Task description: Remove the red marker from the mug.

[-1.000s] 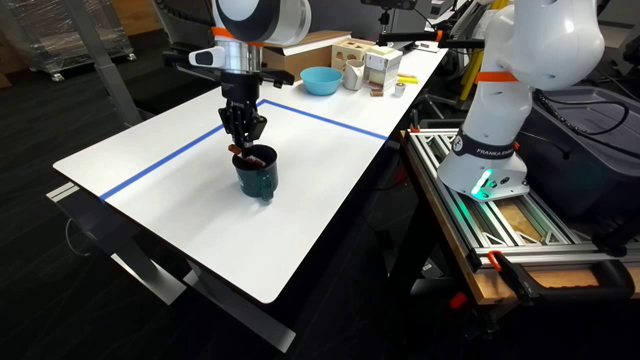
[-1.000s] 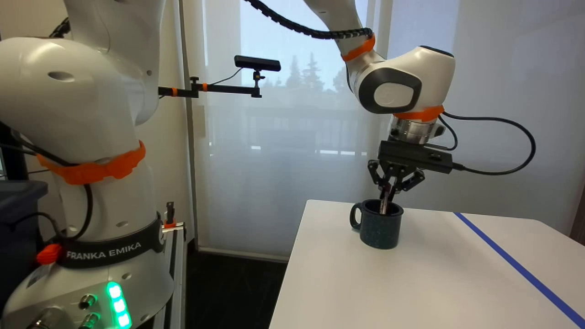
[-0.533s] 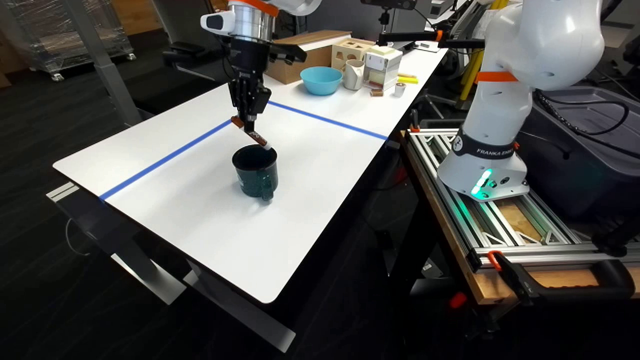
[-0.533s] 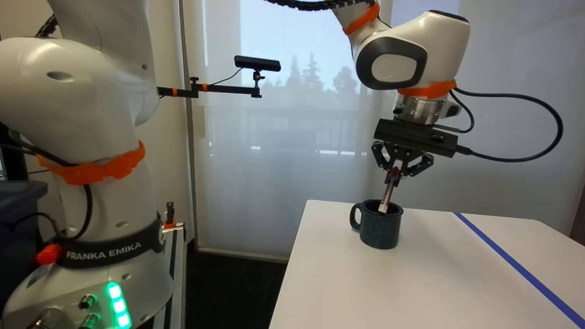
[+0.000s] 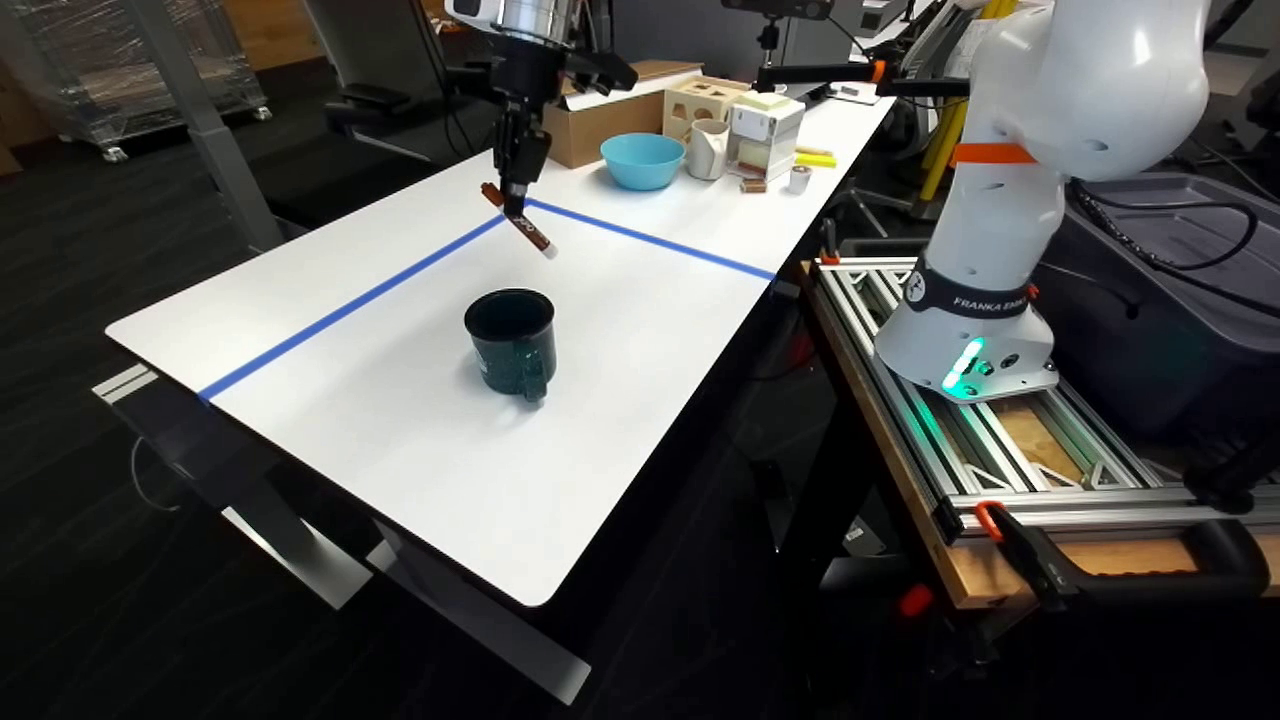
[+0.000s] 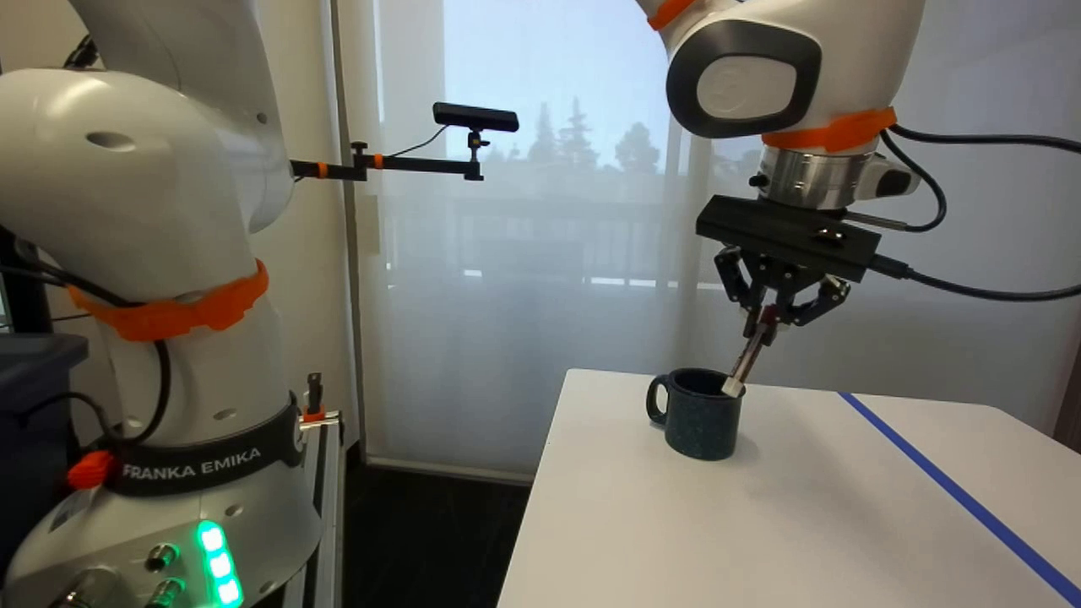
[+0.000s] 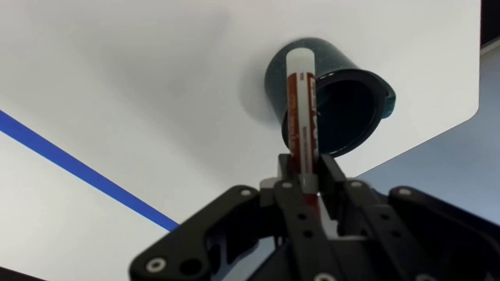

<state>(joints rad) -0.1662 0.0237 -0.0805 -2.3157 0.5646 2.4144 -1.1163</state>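
The red marker, a reddish-brown stick with a white end, is in my gripper's jaws; it shows in both exterior views (image 5: 531, 233) (image 6: 746, 363) and in the wrist view (image 7: 300, 113). My gripper, seen in both exterior views (image 5: 514, 205) (image 6: 763, 331) and in the wrist view (image 7: 306, 168), is shut on the marker near its capped end. The marker slants, white end downward, clear of the mug. The dark teal mug stands upright on the white table in both exterior views (image 5: 515, 362) (image 6: 703, 429); its dark inside also shows in the wrist view (image 7: 332, 58).
Blue tape (image 5: 340, 312) marks lines on the table (image 5: 400, 430). At the table's far end stand a light blue bowl (image 5: 643, 162), a cream pitcher (image 5: 708, 150), a cardboard box (image 5: 590, 130) and a white organizer (image 5: 766, 135). The robot's base (image 5: 965, 330) stands beside the table.
The gripper has risen out of the mug with the marker and moved away toward the table's far end. The mug has not moved.
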